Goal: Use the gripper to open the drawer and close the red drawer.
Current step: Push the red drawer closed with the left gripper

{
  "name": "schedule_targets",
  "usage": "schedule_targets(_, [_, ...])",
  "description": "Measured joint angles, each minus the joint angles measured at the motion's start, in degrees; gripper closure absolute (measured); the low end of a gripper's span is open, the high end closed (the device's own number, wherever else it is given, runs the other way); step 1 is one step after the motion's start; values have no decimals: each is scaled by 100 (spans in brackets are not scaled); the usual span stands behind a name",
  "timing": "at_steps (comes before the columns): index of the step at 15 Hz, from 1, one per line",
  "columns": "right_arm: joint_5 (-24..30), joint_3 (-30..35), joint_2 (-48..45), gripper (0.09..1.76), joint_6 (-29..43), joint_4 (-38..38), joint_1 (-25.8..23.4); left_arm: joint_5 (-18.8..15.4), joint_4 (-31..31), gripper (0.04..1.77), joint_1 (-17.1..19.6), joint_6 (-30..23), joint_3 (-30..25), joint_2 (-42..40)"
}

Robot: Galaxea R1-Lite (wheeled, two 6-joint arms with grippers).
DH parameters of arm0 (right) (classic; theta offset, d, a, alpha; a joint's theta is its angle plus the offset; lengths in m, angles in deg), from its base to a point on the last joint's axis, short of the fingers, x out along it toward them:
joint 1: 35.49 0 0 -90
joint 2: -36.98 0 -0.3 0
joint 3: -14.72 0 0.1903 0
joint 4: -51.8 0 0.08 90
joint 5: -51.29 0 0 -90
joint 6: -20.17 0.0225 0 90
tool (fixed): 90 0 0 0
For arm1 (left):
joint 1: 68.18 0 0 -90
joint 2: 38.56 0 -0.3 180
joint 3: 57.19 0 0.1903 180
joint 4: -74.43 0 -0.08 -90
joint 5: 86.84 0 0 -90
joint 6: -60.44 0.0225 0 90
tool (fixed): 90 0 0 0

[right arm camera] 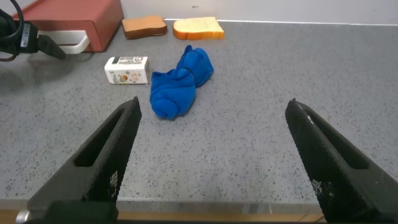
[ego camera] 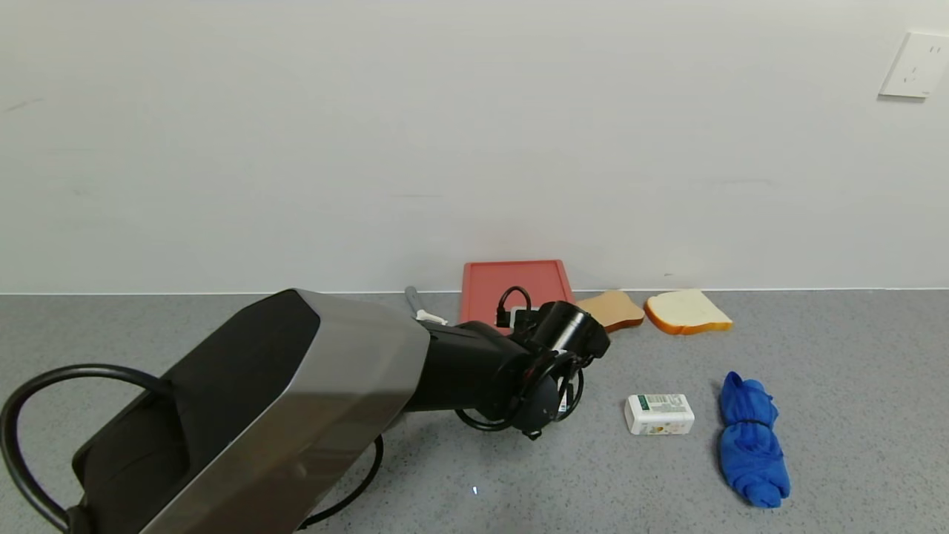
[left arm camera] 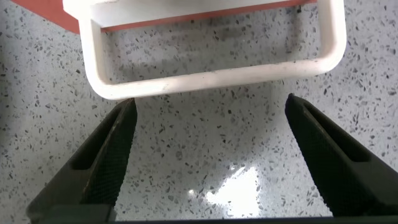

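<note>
The salmon-red drawer case [ego camera: 514, 285] lies at the back of the grey counter against the wall. My left arm reaches toward its front, and its wrist hides the drawer's front in the head view. In the left wrist view the white loop handle [left arm camera: 211, 78] lies just ahead of my open left gripper [left arm camera: 210, 109]; the fingertips [left arm camera: 126, 115] sit right at the bar, not closed on it. The right gripper [right arm camera: 211, 118] is open and empty above the counter's near edge; it is out of the head view. From there the drawer case [right arm camera: 74, 22] shows far off.
Two toy bread slices, brown [ego camera: 612, 308] and white [ego camera: 687, 311], lie right of the drawer. A small white box [ego camera: 659, 413] and a rolled blue cloth [ego camera: 752, 439] lie nearer on the right. A wall socket [ego camera: 914, 64] is at upper right.
</note>
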Motion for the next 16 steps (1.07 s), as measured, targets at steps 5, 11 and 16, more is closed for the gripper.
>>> schedule_targets(5, [0, 0, 0, 14, 0, 0, 0, 6, 46, 9, 9, 2, 11, -12])
schedule_targets(11, [-2, 0, 0, 14, 0, 0, 0, 6, 610, 9, -128, 17, -140, -519])
schedule_targets(16, [0, 0, 0, 14, 0, 0, 0, -245, 733, 9, -177, 518, -573, -1616])
